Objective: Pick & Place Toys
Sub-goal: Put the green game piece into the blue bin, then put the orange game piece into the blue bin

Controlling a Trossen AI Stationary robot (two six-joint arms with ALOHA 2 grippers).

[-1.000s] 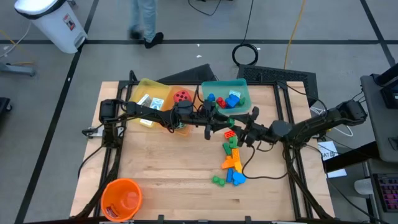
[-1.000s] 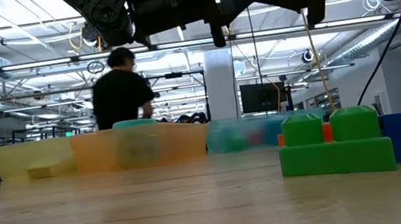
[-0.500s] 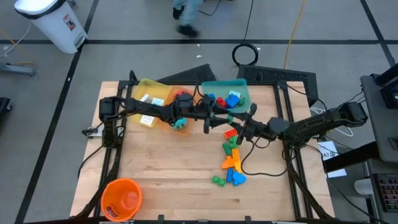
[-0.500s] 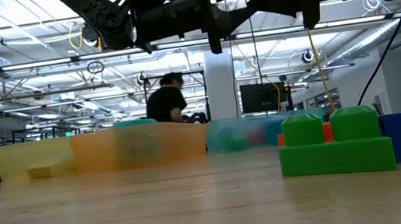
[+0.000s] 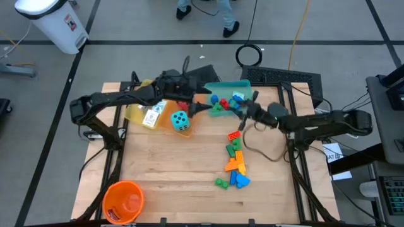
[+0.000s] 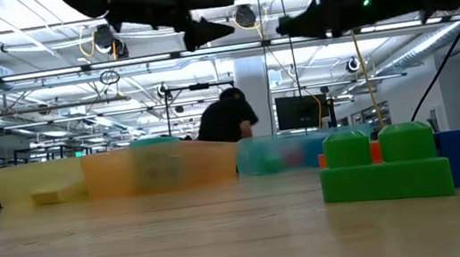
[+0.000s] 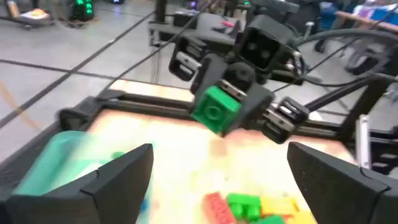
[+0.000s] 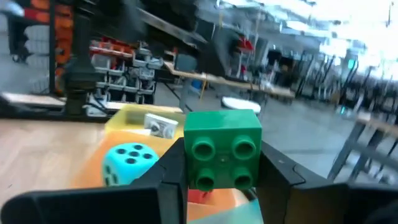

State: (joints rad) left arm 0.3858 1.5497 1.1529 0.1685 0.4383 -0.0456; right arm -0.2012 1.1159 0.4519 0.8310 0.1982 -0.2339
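Brick, green (image 8: pixel 222 152), clamped across flat sides by right claw (image 5: pixel 245 113) at desk's (image 5: pixel 177 170) 1 o'clock: light, rigid, slick plastic. Left claw (image 7: pixel 219 171) stands apart.

floor: grey, dark lines (image 5: pixel 95 38) | white bin (image 5: pixel 53 22) | ceiling lights (image 6: pixel 20 50) | shelving, perhaps (image 8: pixel 118 65)

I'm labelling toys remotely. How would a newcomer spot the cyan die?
Find the yellow tray at the wooden table's far left. The cyan die lies just beside it in the orange tray, under the left arm: the only big dotted cube there.
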